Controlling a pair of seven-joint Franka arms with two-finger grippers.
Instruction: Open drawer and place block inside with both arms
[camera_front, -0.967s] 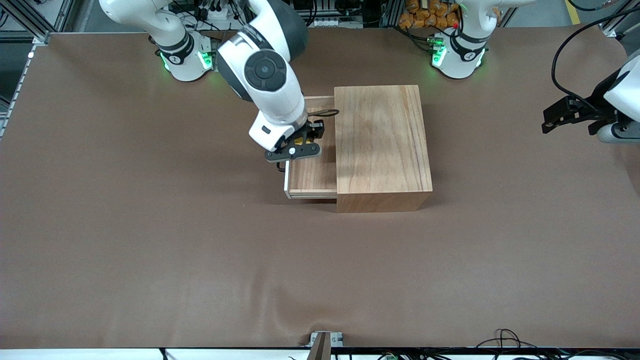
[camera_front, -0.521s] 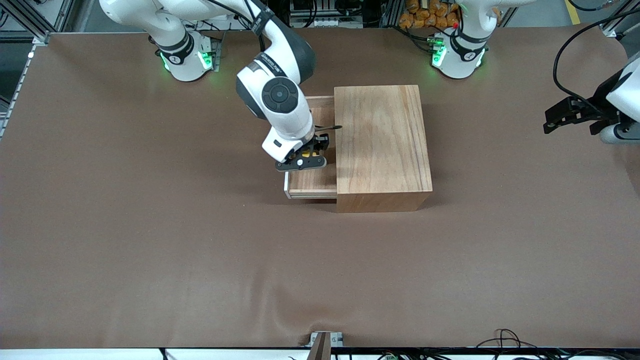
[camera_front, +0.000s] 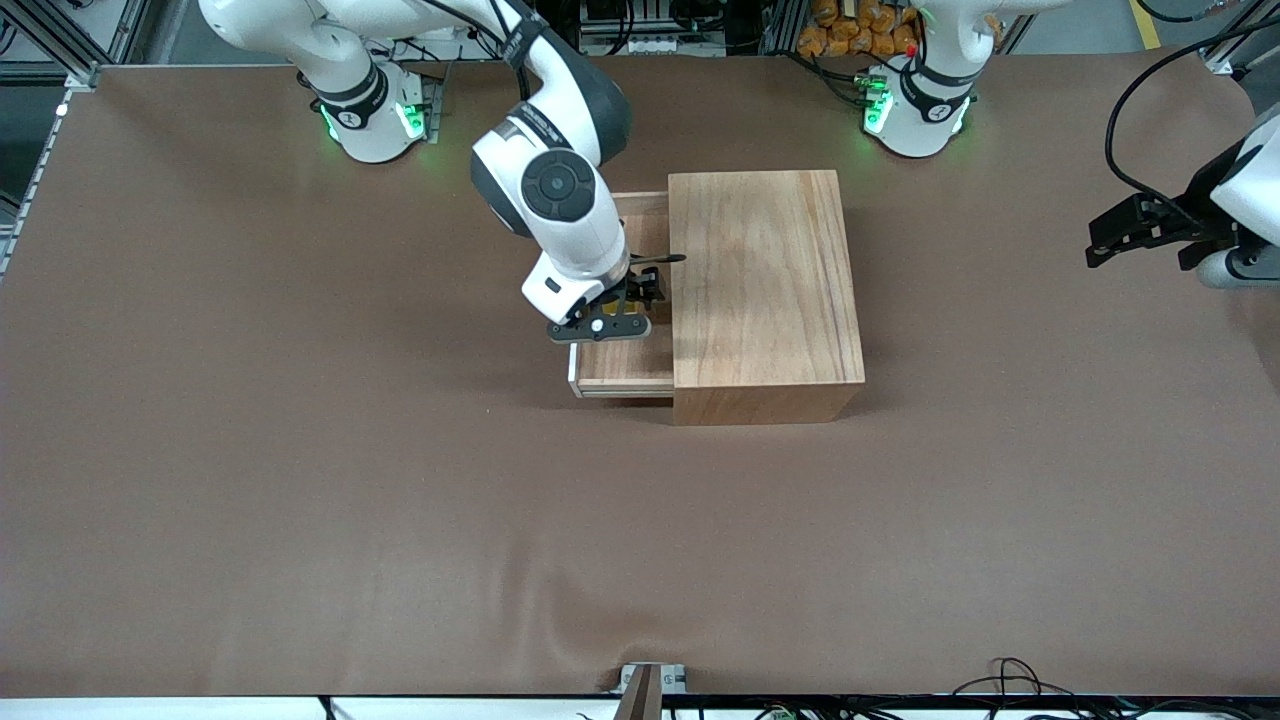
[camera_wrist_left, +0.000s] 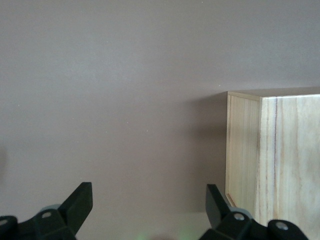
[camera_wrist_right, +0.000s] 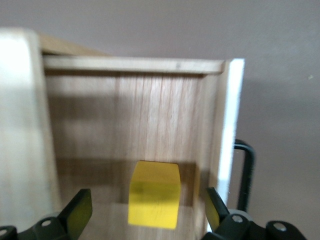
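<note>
One yellow block (camera_wrist_right: 154, 194) sits in the pulled-out drawer (camera_front: 622, 368), between the right gripper's (camera_front: 612, 312) spread fingers, unheld. The left gripper (camera_front: 1140, 232) waits open over the table's (camera_front: 300, 450) left-arm end.

Block (camera_wrist_right: 154, 194) perhaps partly cut off

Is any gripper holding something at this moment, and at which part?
Nothing is held. The right gripper is open over the drawer, with the block free between its fingers. The left gripper is open and waits.
</note>
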